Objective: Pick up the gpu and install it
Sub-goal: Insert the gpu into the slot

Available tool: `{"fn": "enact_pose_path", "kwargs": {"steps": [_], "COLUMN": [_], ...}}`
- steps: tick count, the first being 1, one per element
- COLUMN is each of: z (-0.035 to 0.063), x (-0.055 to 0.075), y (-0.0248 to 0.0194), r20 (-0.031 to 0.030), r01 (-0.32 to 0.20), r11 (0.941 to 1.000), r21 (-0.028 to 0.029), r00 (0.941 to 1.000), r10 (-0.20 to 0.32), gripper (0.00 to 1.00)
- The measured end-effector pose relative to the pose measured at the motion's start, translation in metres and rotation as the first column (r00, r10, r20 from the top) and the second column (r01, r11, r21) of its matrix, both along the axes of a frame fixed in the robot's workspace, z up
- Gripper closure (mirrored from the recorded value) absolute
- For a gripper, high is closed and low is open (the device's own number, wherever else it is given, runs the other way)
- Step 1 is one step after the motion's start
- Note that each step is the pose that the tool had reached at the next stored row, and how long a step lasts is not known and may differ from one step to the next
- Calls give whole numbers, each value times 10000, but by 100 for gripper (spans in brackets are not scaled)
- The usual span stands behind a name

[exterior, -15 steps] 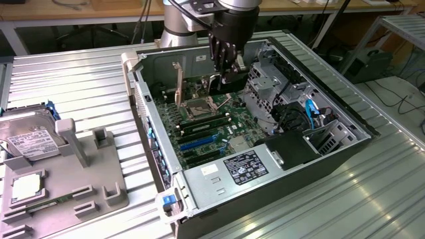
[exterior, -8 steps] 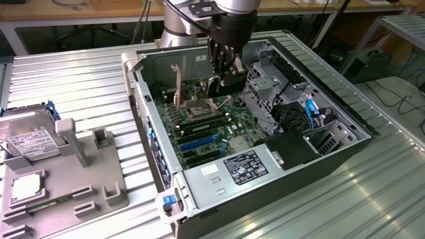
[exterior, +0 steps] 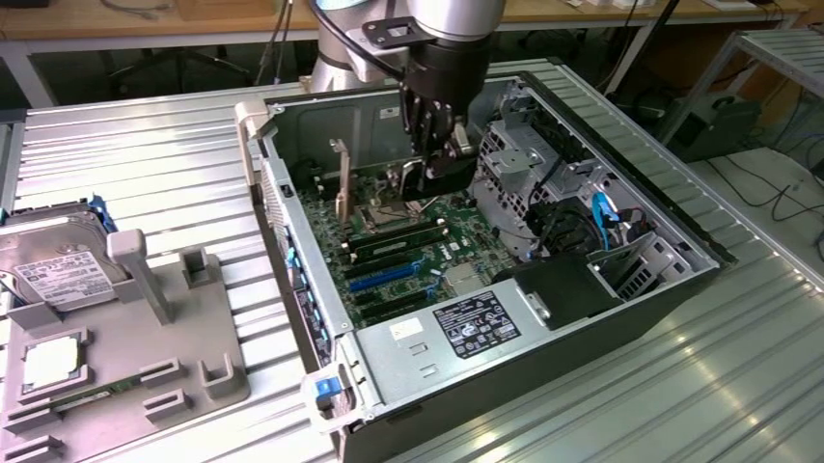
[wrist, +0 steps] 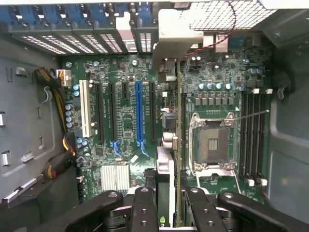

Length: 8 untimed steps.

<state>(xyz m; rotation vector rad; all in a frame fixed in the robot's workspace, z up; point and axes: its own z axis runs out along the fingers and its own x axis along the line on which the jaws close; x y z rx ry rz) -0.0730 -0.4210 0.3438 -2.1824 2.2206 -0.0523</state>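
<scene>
Gpu [wrist: 165,174]: held upright, edge-on, pinched in the jaws of the gripper [exterior: 438,159], inside the open case [exterior: 386,121] above the motherboard [exterior: 451,231]. Case lies on the table [exterior: 154,154].

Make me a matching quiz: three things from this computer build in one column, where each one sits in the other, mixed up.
1. thin black gpu card
2. boxy silver hard drive with white label
3. long blue plastic slot

A. on the green motherboard
B. on the grey plastic holder outside the case
C. gripped by the black gripper

Pairs: 1-C, 2-B, 3-A
</scene>
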Motion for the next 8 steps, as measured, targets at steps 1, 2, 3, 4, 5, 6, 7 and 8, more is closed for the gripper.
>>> {"fn": "enact_pose_path", "kwargs": {"steps": [1,2,3,4,5,6,7,8], "z": [-13,-25,-33,-40,-42,-43,-43,-45], "x": [-9,-23,-37,-52,-55,-57,-59,-61], "y": [-2,-5,-9,-24,-43,-77,-107,-137], "r20": [-2,-5,-6,-10,-9,-9,-9,-9], "r01": [-5,-13,-20,-30,-35,-37,-36,-37], "r11": [10000,10000,10000,10000,10000,10000,10000,10000], "r21": [-4,-8,-10,-15,-14,-15,-18,-19], "r00": [10000,10000,10000,10000,10000,10000,10000,10000], "r10": [5,13,20,30,35,37,36,37], "gripper": [72,72,72,72,72,72,72,72]}}
